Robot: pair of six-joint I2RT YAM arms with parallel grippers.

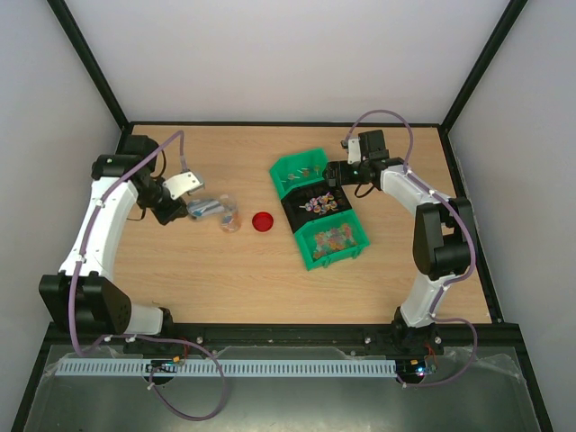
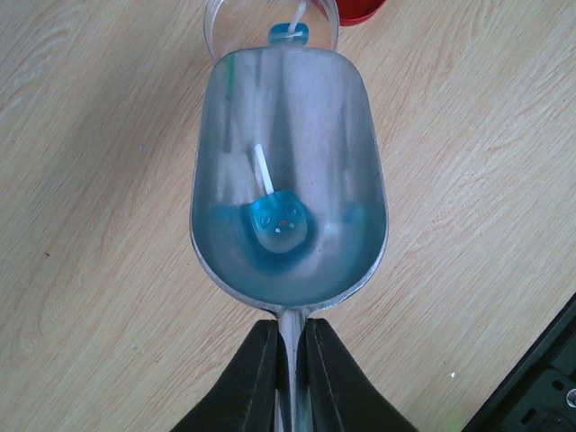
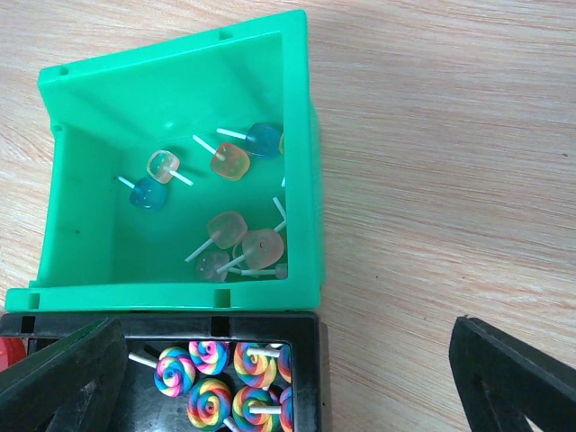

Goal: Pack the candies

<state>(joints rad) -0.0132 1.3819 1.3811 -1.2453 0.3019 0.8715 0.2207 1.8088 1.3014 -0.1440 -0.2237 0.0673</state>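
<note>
The candies are small lollipops on white sticks. One blue candy (image 2: 277, 223) lies in the bowl of a silver scoop (image 2: 288, 135), and my left gripper (image 2: 290, 360) is shut on the scoop's handle. The scoop's tip meets the mouth of a clear jar (image 2: 225, 27) standing upright, with another blue candy (image 2: 288, 34) inside. Several translucent candies (image 3: 236, 238) sit in a green bin (image 3: 180, 292). Rainbow swirl candies (image 3: 211, 382) fill a black bin (image 3: 310, 360). My right gripper (image 3: 288, 387) hangs open over the bins' right edge.
A red round lid (image 1: 262, 221) lies on the wooden table between the jar (image 1: 229, 216) and the row of bins. A second green bin (image 1: 333, 238) with candies sits nearest the arms. Black frame rails border the table.
</note>
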